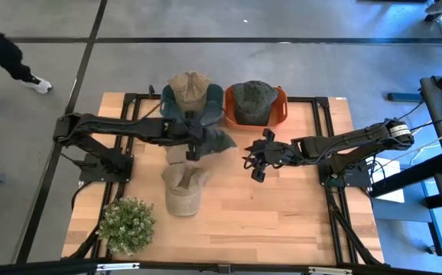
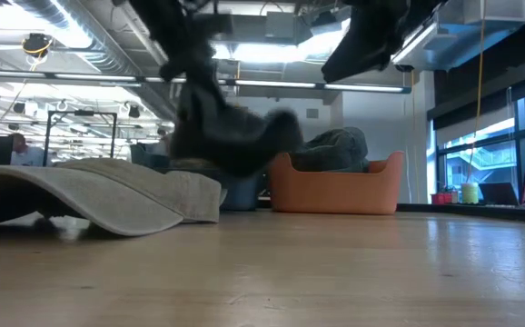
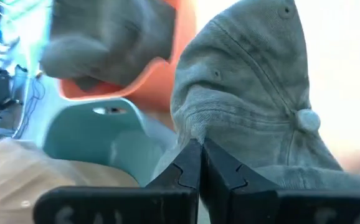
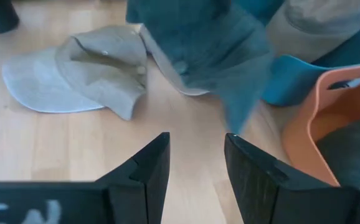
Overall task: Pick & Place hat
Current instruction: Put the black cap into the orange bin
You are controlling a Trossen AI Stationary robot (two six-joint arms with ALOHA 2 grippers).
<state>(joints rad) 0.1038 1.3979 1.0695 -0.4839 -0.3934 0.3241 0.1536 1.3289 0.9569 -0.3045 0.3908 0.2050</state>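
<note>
High view: beige cap [image 1: 182, 191] beside plant [image 1: 126, 223].

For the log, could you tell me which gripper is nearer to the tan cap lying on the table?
Left. The left gripper hangs just behind the tan cap, holding a dark green cap. The right gripper waits farther off to the side.

Grey concrete floor [image 1: 282, 69] crossed by dark lines, surrounding a light wooden table [image 1: 282, 221] on a black frame. Seen from table height: open industrial ceiling with exposed ducts [image 2: 72, 27] and long strip lights [image 2: 272, 84]. Tall windows [image 2: 517, 145] at right, showing daylight and a building outside. Desks and monitors far back at left, with a seated person [image 2: 17, 150] beside them. From overhead, a person's dark trouser leg and white shoe [image 1: 37, 84] at upper left.
</note>
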